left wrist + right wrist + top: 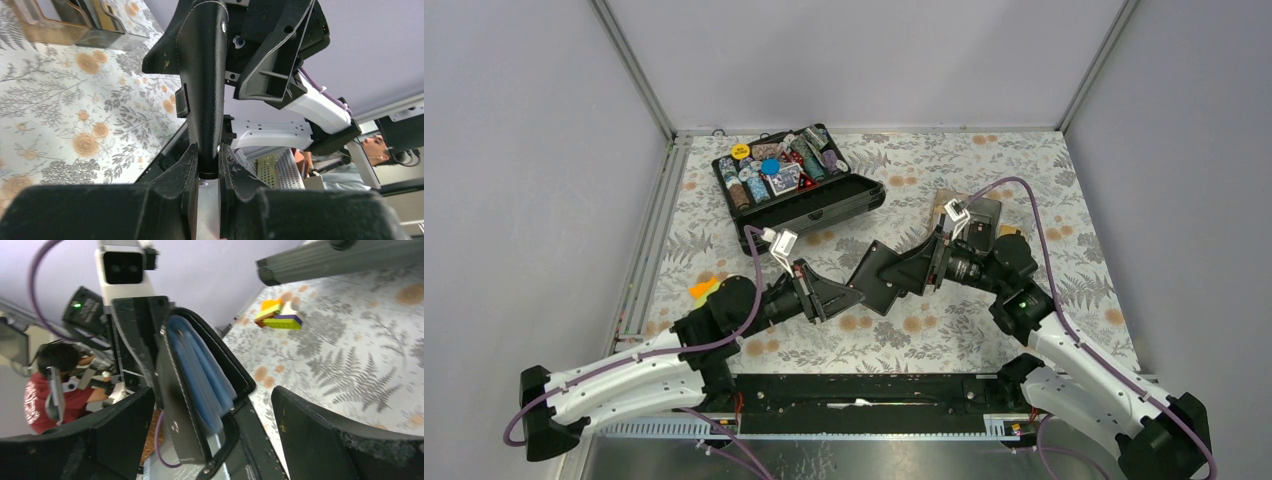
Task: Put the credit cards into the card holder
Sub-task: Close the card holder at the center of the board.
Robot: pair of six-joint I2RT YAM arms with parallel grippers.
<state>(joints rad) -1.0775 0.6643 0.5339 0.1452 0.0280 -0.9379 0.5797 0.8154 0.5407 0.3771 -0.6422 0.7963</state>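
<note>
The black card holder hangs above the middle of the table. My left gripper is shut on its lower edge; in the left wrist view the two fingers pinch the black cover. My right gripper is open at the holder's other end. In the right wrist view its jaws stand wide apart around the half-open holder, whose blue-grey pockets show. Thick blocks, orange-yellow on top, lie at the table's left edge. They also show as a small coloured pile in the right wrist view.
A large black chip case full of poker chips stands open at the back left. A clear acrylic tray with tan contents sits behind my right wrist, and it shows in the left wrist view. Metal frame rails bound the table.
</note>
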